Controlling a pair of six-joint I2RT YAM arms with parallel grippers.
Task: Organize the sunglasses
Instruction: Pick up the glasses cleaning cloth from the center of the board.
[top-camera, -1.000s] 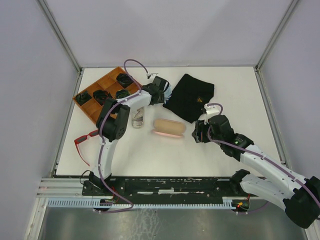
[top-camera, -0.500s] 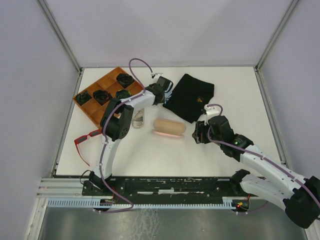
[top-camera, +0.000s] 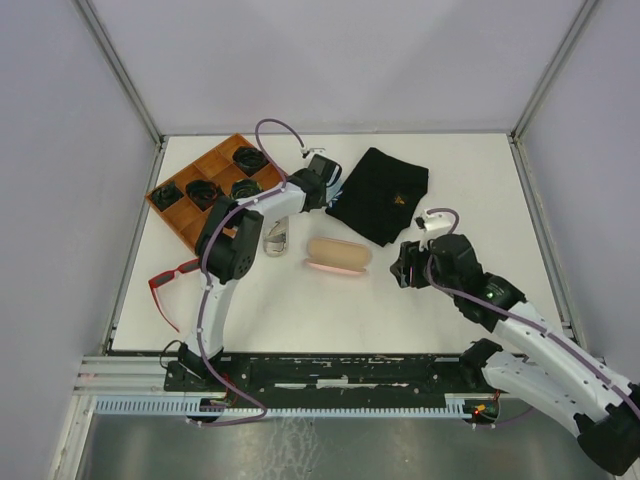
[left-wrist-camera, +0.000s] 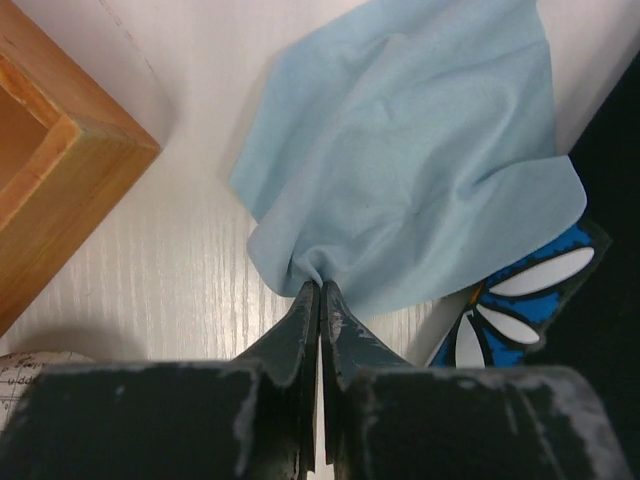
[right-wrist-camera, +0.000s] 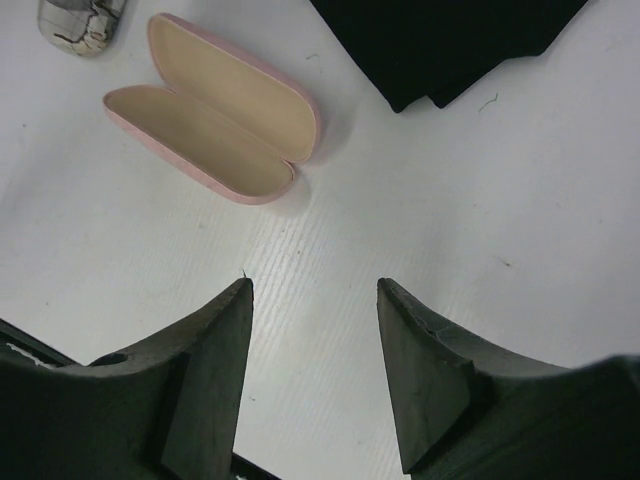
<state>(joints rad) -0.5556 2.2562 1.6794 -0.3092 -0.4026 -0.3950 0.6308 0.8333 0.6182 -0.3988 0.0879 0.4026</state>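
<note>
The red-framed sunglasses (top-camera: 170, 284) lie at the table's left edge, far from both grippers. My left gripper (left-wrist-camera: 320, 285) is shut on a pinched fold of a light blue cloth (left-wrist-camera: 410, 150), which lies between the wooden tray's corner and a black pouch. From above, the left gripper (top-camera: 327, 187) reaches to the far middle of the table. The right gripper (right-wrist-camera: 313, 285) hangs open and empty over bare table, right of the open pink case (right-wrist-camera: 210, 110). In the top view the right gripper (top-camera: 401, 268) sits beside the pink case (top-camera: 338, 255).
A wooden tray (top-camera: 176, 215) with dark items in its compartments stands at the far left. A black pouch (top-camera: 382, 192) lies at the far middle. A grey patterned case (top-camera: 275, 238) rests left of the pink case. A blue and white patterned piece (left-wrist-camera: 520, 300) peeks from under the cloth.
My left gripper has closed from open onto the blue cloth. The right arm has shifted slightly to the right and towards the near edge, still open.
</note>
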